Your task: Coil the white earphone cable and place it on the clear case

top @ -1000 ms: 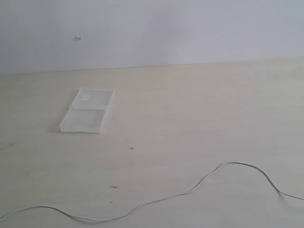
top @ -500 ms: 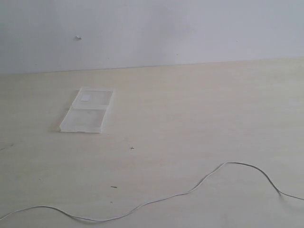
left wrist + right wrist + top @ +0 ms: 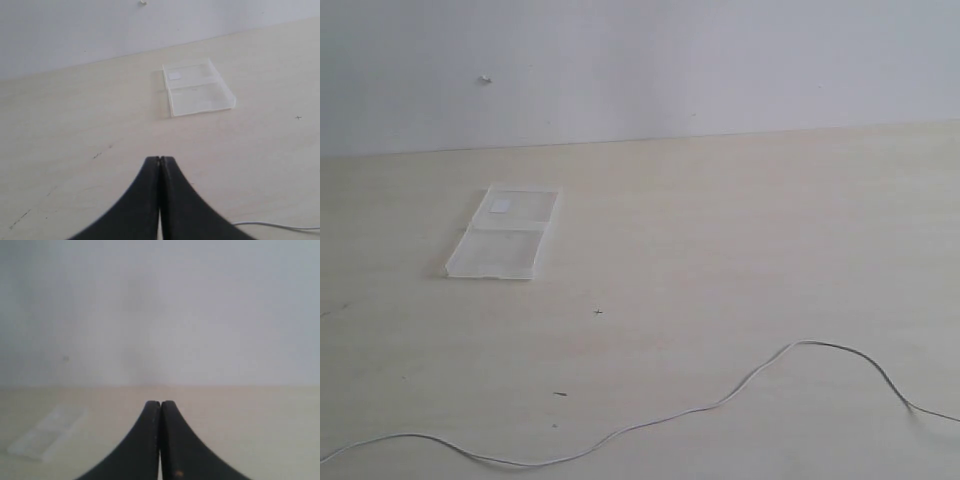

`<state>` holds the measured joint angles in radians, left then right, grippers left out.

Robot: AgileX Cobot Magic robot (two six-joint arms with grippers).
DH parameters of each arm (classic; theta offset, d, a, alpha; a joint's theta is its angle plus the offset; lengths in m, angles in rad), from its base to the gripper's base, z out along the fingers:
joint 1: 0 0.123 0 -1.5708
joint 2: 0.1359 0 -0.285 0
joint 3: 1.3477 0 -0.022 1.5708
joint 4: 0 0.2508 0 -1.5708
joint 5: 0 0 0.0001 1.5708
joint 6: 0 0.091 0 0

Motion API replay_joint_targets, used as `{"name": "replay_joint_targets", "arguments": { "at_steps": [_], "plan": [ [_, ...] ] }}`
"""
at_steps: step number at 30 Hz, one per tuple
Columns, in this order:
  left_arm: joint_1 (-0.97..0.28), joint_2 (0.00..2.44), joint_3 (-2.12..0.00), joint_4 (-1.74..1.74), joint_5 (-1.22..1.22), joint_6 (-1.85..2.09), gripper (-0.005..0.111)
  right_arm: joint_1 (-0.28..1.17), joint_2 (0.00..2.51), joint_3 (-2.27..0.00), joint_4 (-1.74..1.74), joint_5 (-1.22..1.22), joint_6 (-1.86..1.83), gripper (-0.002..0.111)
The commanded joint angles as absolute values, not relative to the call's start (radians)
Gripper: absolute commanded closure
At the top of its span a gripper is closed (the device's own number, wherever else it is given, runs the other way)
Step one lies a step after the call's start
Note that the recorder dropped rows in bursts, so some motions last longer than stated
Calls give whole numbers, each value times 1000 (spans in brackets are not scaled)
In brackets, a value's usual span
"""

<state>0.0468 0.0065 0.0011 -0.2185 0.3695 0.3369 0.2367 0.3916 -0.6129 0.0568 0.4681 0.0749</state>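
- Nothing has shifted since a second ago: we see the thin white earphone cable lying uncoiled in loose waves across the pale, matte surface.
- We find the clear case, flat, rectangular, transparent, spread in two halves, well apart from the cable, nearer the wall.
- Our left tool and right tool, black and curved, are pressed closed on nothing.
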Motion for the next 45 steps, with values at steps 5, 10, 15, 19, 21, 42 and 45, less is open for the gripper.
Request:
{"name": "replay_joint_targets", "arguments": {
  "at_steps": [5, 10, 15, 19, 21, 42, 45],
  "plan": [
    [49, 0, 0, -219, 368, 333, 107, 250, 832, -885, 131, 798, -131, 108],
    [49, 0, 0, -219, 368, 333, 107, 250, 1038, -888, 472, 862, -280, 108],
    [49, 0, 0, -219, 368, 333, 107, 250, 1245, -888, 835, 1008, -658, 108],
    [49, 0, 0, -219, 368, 333, 107, 289, 1399, -888, 1031, 1131, -926, 108],
    [49, 0, 0, -219, 368, 333, 107, 315, 1471, -888, 1068, 1147, -982, 108],
    [49, 0, 0, -219, 368, 333, 107, 744, 1774, -990, 431, 615, -1061, 67],
    [49, 0, 0, -219, 368, 333, 107, 762, 1880, -1177, 203, 807, -832, 67]
  ]
}}
